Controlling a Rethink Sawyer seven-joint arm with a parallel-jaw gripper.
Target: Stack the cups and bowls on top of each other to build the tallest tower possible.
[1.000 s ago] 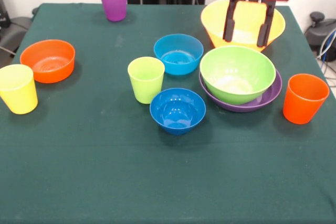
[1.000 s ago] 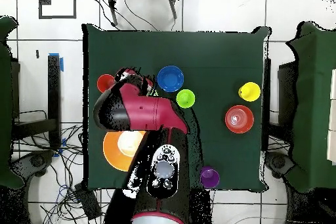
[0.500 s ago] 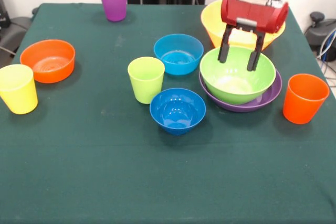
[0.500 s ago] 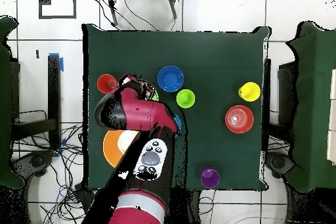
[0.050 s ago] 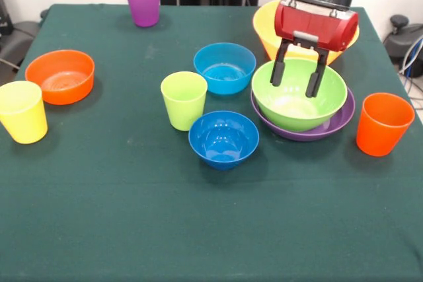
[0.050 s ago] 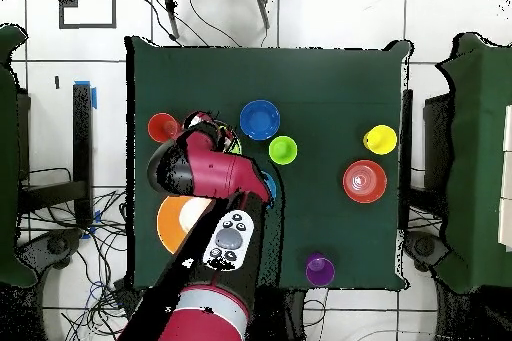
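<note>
The red and black gripper point(image 5: 295, 78) hangs with its two dark fingers spread apart and nothing between them, directly over the large lime green plastic bowl point(image 5: 299, 94). That bowl sits nested in the large purple plastic bowl point(image 5: 334, 123), near the right edge of the table point(image 5: 119, 216) in the front view. The fingertips are still a few centimetres above the rim, toward the far half of the bowl's opening — one tip over the left part of the rim, the other nearer the middle. So the bowl lies straight below the jaws, and being round it offers no long axis; in my judgement a grasp would have to close across the wall at the rim, which means shifting so that the rim passes between the fingers.

Behind it, at the table's far right corner, stands the large yellow-orange plastic bowl point(image 5: 271, 28), partly covered by the gripper body. The orange plastic cup point(image 5: 383, 123) stands just beside the nested pair, at the right edge.

From overhead, the arm point(image 6: 215, 172) covers the green and purple bowls almost wholly, so the finger-to-rim relation cannot be checked there — only a sliver of green shows.
</note>
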